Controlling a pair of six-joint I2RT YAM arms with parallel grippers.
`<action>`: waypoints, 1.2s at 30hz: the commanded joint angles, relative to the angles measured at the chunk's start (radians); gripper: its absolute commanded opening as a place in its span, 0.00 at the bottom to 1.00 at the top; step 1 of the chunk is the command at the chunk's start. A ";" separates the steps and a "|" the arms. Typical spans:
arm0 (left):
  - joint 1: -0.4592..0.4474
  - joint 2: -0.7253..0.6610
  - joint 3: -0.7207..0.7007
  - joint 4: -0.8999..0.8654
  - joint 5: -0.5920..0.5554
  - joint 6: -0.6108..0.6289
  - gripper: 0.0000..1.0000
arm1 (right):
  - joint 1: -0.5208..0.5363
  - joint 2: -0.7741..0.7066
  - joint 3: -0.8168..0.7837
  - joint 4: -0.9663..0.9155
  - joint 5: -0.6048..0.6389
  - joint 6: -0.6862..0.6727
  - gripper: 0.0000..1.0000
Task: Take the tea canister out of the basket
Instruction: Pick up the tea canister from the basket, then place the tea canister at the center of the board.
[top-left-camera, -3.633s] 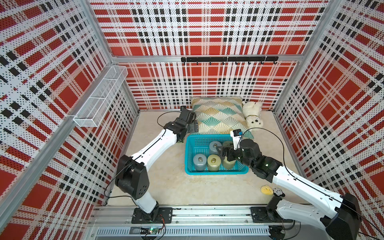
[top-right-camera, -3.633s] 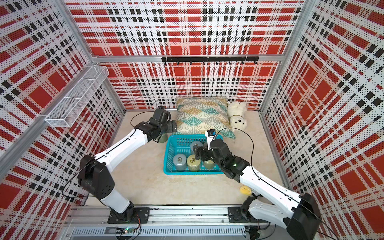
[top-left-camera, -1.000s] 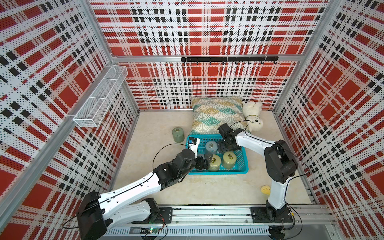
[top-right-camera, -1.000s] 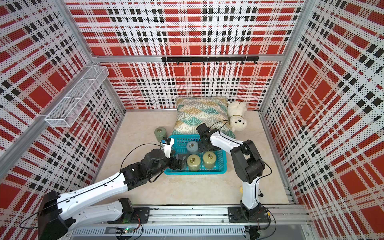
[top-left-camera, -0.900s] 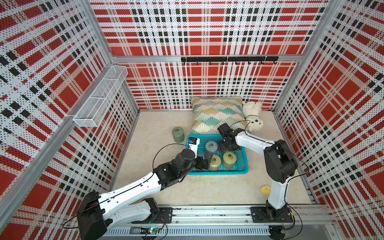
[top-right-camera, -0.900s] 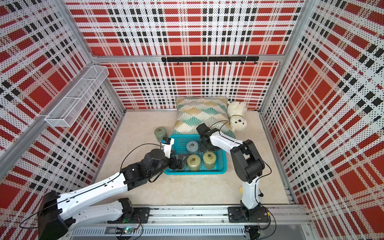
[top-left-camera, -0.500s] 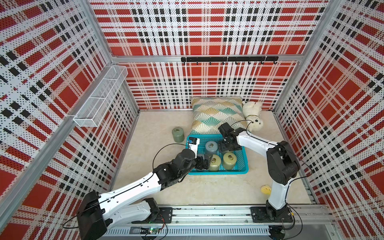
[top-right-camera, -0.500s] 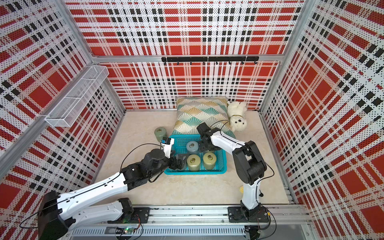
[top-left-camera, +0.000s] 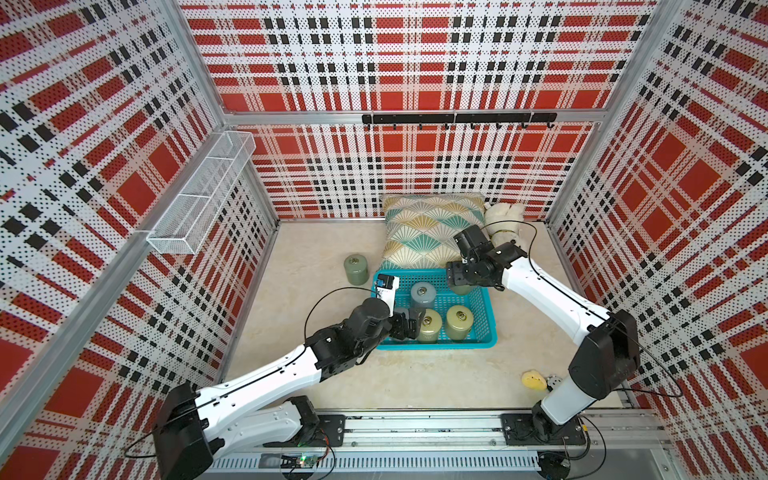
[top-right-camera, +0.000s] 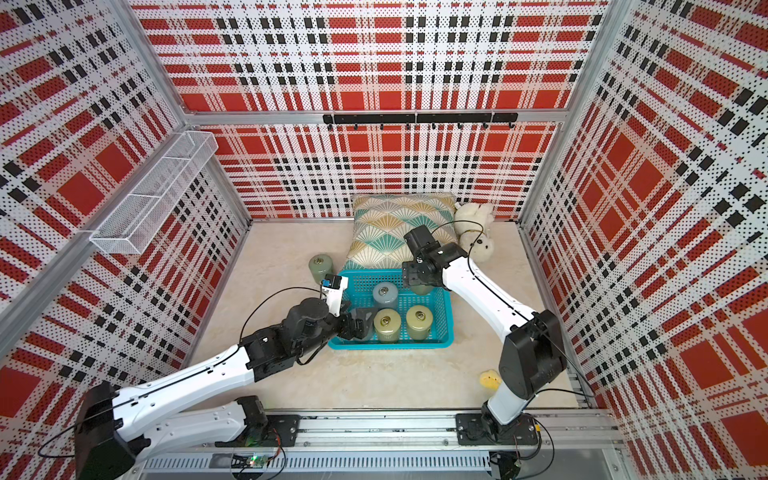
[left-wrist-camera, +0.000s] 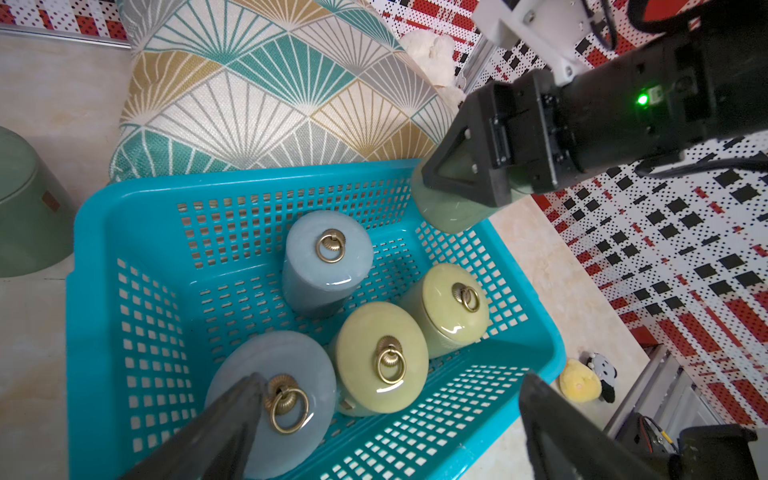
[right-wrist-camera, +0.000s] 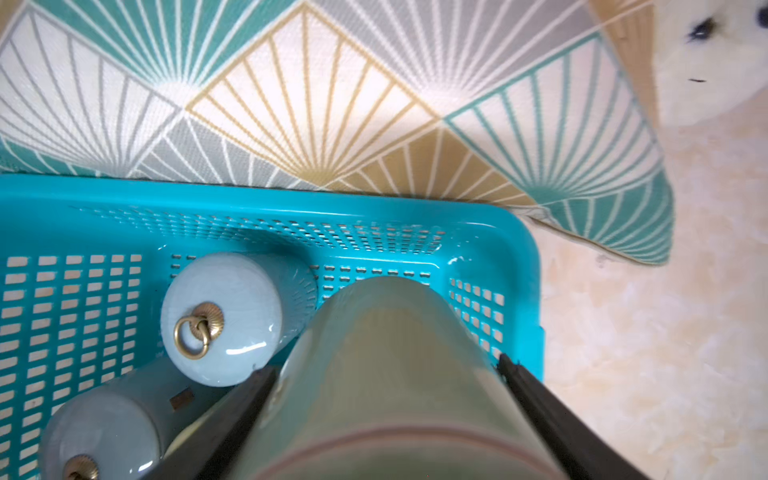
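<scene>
The turquoise basket (top-left-camera: 436, 345) (top-right-camera: 390, 344) sits mid-table with several tea canisters upright in it: blue-grey ones (top-left-camera: 423, 293) (left-wrist-camera: 328, 253) and yellow-green ones (top-left-camera: 459, 322) (left-wrist-camera: 382, 357). My right gripper (top-left-camera: 459, 278) (top-right-camera: 417, 278) (right-wrist-camera: 386, 374) is shut on a green tea canister (left-wrist-camera: 453, 212) (right-wrist-camera: 386, 332), held raised at the basket's back right corner. My left gripper (top-left-camera: 409, 324) (top-right-camera: 359, 322) (left-wrist-camera: 390, 386) hangs open over the basket's front left, one finger above a blue-grey canister (left-wrist-camera: 270, 399), holding nothing.
Another green canister (top-left-camera: 355, 269) (top-right-camera: 320, 268) stands on the table left of the basket. A patterned cushion (top-left-camera: 428, 232) touches the basket's back rim, with a white plush toy (top-left-camera: 503, 220) beside it. A small yellow toy (top-left-camera: 534, 380) lies front right. A white wire rack (top-left-camera: 199, 195) hangs on the left wall.
Since the earliest frames the left arm came from back left to the basket's front left, leaving a green canister on the table. The right arm swung to the back corner. Over the last second, only the right arm moved.
</scene>
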 joint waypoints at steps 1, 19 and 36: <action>-0.014 -0.026 -0.003 0.020 0.014 -0.003 0.99 | -0.068 -0.086 0.001 -0.004 -0.010 0.010 0.67; -0.031 -0.068 -0.023 0.036 0.014 -0.007 0.99 | -0.520 -0.049 -0.097 0.089 -0.041 -0.020 0.68; -0.048 -0.064 -0.025 0.023 -0.011 -0.004 0.99 | -0.576 0.278 -0.002 0.143 -0.014 -0.008 0.68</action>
